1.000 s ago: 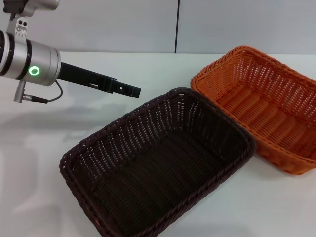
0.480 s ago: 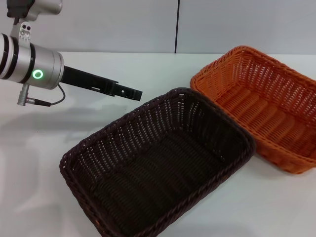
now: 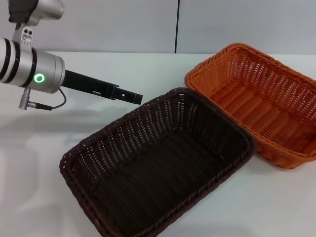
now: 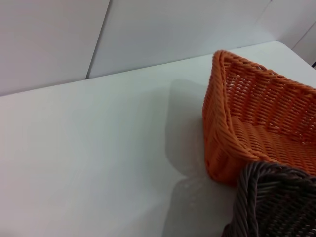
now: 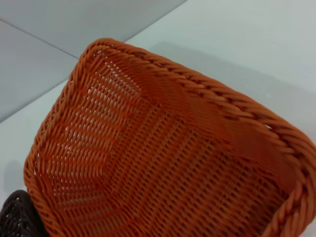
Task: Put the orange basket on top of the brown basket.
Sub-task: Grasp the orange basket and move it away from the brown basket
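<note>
The orange basket [image 3: 254, 106] is at the right of the white table, its left corner resting on the table beside the brown basket [image 3: 158, 165], which rests in the middle front. The left wrist view shows the orange basket's corner [image 4: 256, 118] on the table beside its shadow, with the brown rim [image 4: 276, 202] close by. The right wrist view looks straight into the orange basket [image 5: 163, 158], with a bit of brown basket [image 5: 15, 217] at the edge. My left gripper [image 3: 133, 95] hovers left of the brown basket's far corner, apart from both baskets. My right gripper is out of view.
The white table [image 3: 74, 133] stretches to the left and behind the baskets, up to a grey wall with a dark vertical seam [image 3: 177, 24]. The left arm's silver wrist [image 3: 34, 71] with a green light hangs over the table's left side.
The orange basket has shifted left and up, its near left corner now closer to the brown basket's far rim. The left arm has lowered slightly.
</note>
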`<state>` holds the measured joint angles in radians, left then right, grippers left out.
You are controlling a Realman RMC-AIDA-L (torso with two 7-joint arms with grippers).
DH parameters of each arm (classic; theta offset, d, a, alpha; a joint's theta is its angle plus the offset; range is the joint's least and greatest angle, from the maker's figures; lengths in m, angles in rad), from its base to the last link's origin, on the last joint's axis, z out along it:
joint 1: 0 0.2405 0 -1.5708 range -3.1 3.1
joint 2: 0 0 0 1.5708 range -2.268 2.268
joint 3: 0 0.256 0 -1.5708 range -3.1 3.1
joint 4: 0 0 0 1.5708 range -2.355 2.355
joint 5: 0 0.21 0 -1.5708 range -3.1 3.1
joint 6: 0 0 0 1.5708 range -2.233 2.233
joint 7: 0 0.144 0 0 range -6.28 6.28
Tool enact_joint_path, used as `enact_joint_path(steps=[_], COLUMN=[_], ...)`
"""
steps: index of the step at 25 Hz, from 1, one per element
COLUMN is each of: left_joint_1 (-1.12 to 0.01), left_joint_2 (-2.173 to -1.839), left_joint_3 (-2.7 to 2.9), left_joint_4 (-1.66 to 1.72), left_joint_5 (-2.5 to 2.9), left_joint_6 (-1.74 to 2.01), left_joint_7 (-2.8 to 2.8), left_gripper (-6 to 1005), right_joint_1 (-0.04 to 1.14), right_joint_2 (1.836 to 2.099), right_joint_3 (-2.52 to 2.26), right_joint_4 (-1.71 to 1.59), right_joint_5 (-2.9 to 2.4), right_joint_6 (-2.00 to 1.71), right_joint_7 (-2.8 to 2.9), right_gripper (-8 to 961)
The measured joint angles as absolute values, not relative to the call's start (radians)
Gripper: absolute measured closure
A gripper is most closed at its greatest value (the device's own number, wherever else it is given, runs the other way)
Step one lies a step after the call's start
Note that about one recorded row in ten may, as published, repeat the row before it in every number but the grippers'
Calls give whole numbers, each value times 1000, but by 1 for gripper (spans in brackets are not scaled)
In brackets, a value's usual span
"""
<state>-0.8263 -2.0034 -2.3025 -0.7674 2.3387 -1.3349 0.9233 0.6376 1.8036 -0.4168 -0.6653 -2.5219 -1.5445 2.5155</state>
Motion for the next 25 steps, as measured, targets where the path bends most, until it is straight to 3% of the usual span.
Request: enact_joint_path(steps=[12, 25], left_joint_1=[-830, -839], left_joint_2=[-2003, -2010], left_joint_3=[-2302, -2302], left_joint_4=[-753, -752], left_joint_5=[2339, 2333], left_joint_6=[-1318, -1286], left_joint_7=[923, 923], left_gripper=[134, 135], right_joint_1=[624, 569], right_joint_2=[1827, 1841], right_joint_3=[-415, -412], right_joint_4=[-675, -729], right_joint_5=[-2516, -2511], right_joint_6=[-1489, -1414], right_joint_7=[2456, 2447], right_gripper=[445, 513])
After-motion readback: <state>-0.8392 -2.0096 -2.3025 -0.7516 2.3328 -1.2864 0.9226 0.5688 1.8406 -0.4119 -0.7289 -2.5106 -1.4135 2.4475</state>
